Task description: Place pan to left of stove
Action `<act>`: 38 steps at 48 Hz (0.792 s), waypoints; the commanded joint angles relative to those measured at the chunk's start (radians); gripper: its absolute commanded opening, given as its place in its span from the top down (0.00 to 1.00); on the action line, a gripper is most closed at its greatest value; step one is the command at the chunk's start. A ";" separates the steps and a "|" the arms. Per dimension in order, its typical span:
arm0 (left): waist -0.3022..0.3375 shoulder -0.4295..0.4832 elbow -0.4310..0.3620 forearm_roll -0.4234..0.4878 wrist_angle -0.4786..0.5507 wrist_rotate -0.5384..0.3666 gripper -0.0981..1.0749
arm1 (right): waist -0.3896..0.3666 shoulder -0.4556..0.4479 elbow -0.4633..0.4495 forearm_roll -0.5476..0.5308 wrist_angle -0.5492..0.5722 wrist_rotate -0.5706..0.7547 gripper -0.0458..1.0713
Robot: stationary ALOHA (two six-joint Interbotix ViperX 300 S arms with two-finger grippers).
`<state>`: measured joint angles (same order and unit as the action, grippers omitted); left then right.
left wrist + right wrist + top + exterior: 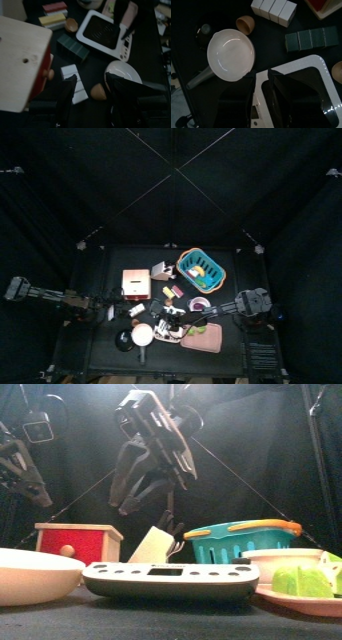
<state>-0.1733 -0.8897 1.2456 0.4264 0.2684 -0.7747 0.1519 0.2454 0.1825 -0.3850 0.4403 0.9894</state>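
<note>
The pan is seen near the front of the table, on its left half. It is white and round and lies flat with nothing in it. Its grey handle is pointed toward the table's front edge. The stove is placed just beside the pan, on the pan's right in the top view. It is a white block with a dark middle.

The right gripper is held above the stove, close to the pan's edge. Its jaws are spread apart, and nothing is gripped between them.

The left gripper is held over the left part of the table, near a red box with a wooden top. Its jaws are spread wide too, and nothing is pinched. A small brown round thing is seen on the table below them.

A teal basket is set farther back, behind the stove. A pink board is laid to the right of the stove, near the front.
</note>
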 commanded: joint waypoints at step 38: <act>-0.353 0.201 -0.215 -0.295 0.402 -0.014 0.17 | -0.026 -0.169 0.198 -0.005 -0.244 -0.002 0.35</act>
<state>-0.5231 -0.6980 1.0538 0.1335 0.6872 -0.7885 0.1381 0.1350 0.3866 -0.3866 0.1994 0.9894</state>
